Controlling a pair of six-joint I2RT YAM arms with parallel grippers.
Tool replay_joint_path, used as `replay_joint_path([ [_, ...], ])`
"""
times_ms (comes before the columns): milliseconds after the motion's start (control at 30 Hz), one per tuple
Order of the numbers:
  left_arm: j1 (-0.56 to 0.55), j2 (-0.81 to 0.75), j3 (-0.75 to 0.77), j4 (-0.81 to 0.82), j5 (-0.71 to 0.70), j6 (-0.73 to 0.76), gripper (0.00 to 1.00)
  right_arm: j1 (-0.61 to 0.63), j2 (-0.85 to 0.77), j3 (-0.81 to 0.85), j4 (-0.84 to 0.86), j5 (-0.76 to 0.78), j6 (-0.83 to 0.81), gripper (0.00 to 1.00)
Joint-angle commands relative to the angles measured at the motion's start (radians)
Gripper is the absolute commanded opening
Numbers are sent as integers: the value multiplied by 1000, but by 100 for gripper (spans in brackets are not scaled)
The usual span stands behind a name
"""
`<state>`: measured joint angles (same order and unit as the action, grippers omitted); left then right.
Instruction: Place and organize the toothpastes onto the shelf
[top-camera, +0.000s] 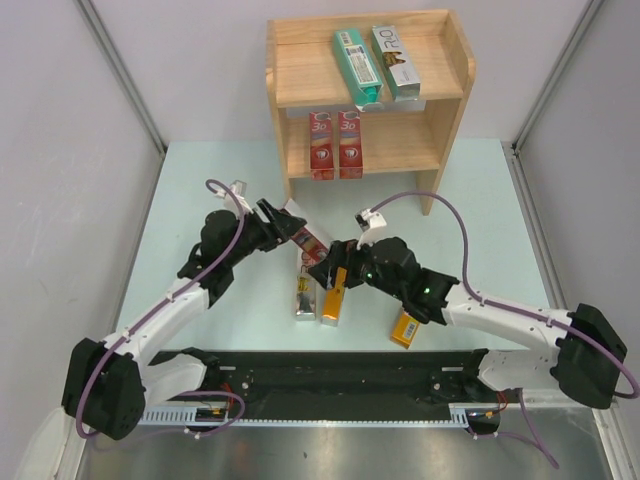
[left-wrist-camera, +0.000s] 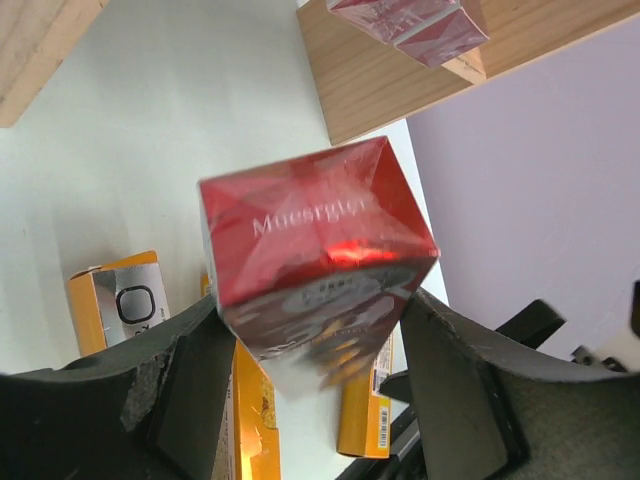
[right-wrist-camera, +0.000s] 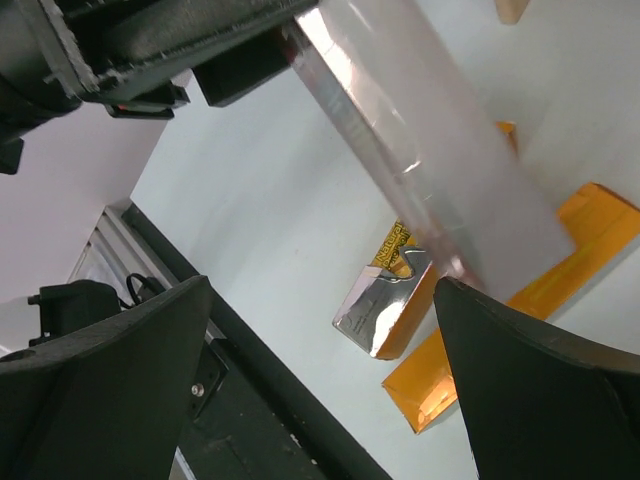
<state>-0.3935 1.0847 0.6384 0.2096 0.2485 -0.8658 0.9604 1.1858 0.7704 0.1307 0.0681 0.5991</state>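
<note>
While a red toothpaste carton (left-wrist-camera: 315, 255) was clamped in the left end effector (top-camera: 288, 228) above the desk (top-camera: 260, 330), at 7 o'clock from the shelf (top-camera: 300, 75), the right end effector (top-camera: 335, 262) was seen spread wide and empty beside it. Handing the carton over to the right end effector was judged the step in hand; a grip by the right one, then a release by the left, was called for, to set it beside the two red cartons (top-camera: 321, 145) on the lower tier.

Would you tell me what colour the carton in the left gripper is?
Red carton, clearest in the left wrist view.
</note>
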Motion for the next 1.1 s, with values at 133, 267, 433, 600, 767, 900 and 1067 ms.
replay_joint_path([
  [133, 24, -6, 44, 91, 49, -33, 66, 31, 51, 4, 30, 167, 2, 100],
  [267, 36, -6, 49, 77, 66, -21, 65, 5, 17, 4, -6, 177, -53, 100],
  [433, 44, -17, 41, 82, 112, -9, 65, -40, -18, 4, -42, 179, -91, 100],
  [600, 47, -26, 58, 97, 178, -12, 65, -71, -8, -3, -17, 101, -133, 100],
  [767, 47, -29, 70, 129, 251, -41, 65, -71, 0, -20, 26, 42, -151, 100],
  [900, 48, -23, 84, 139, 278, -53, 65, -71, -5, -34, 43, 4, -179, 100],
  [1067, 50, -25, 89, 152, 276, -75, 65, -69, -9, -43, 3, -13, -176, 98],
])
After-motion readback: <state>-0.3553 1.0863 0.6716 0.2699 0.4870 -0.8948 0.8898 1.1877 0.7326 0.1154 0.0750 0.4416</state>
